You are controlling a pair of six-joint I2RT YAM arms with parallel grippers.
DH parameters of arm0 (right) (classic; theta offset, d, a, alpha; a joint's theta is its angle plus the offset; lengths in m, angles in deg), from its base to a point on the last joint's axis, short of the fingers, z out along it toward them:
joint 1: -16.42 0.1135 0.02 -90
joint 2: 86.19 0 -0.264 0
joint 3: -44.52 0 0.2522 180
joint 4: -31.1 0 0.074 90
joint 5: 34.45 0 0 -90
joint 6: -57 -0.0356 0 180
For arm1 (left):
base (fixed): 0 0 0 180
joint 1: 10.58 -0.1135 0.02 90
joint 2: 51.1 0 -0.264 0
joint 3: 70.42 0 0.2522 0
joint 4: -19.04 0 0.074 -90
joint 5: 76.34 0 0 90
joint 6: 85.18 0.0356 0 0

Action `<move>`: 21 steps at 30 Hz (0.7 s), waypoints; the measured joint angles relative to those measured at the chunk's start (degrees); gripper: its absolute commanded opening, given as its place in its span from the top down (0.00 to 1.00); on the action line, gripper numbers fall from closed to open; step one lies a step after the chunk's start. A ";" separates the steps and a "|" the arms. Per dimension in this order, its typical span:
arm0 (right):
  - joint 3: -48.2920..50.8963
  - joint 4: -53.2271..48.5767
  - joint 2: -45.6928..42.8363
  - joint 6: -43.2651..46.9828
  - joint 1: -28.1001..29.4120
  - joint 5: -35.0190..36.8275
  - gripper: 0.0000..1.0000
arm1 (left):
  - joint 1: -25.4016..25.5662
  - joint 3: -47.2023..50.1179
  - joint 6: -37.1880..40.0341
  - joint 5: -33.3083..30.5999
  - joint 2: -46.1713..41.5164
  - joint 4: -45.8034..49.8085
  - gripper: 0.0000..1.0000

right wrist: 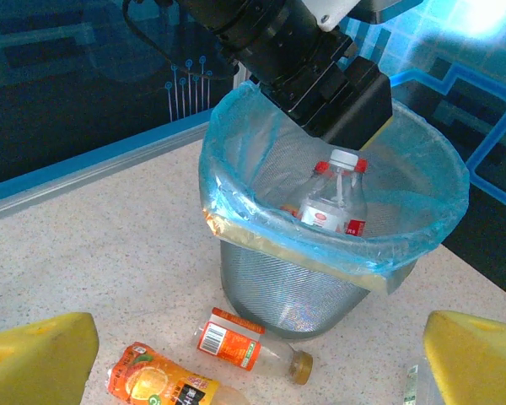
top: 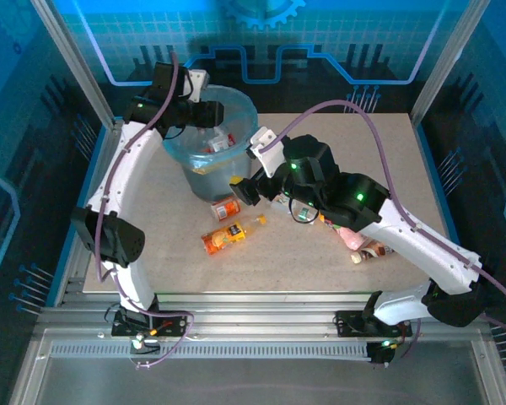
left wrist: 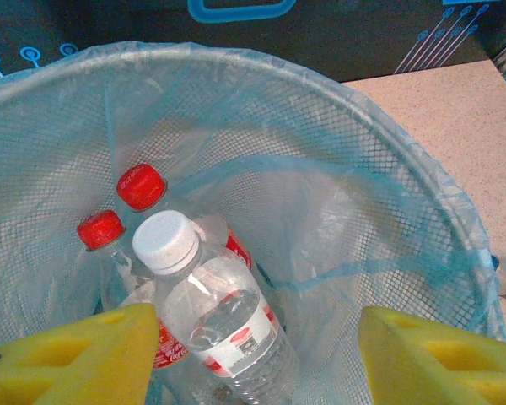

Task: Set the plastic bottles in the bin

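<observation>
Sitting near the tabletop's far-left corner: the bin (top: 194,177), with three bottles already inside it.

White-capped bottle (left wrist: 219,329) and two red-capped bottles (left wrist: 141,186) lean together against the bag-lined wall. Left hand (left wrist: 260,316) hangs over the rim, fingers spread, pinching nothing. Right hand (right wrist: 260,337) is spread wide too, high over the tabletop (top: 278,274) in front of the bin. An orange juice bottle (top: 223,238) and a red-labelled bottle (top: 226,207) lie near the bin's base. The far-right tabletop is bare, with blue patterned walls all round.
</observation>
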 measured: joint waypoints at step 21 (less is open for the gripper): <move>14.14 -5.11 -5.40 -5.31 -4.83 0.55 0.14 | 6.69 20.31 2.75 -5.92 -28.89 -7.39 0.39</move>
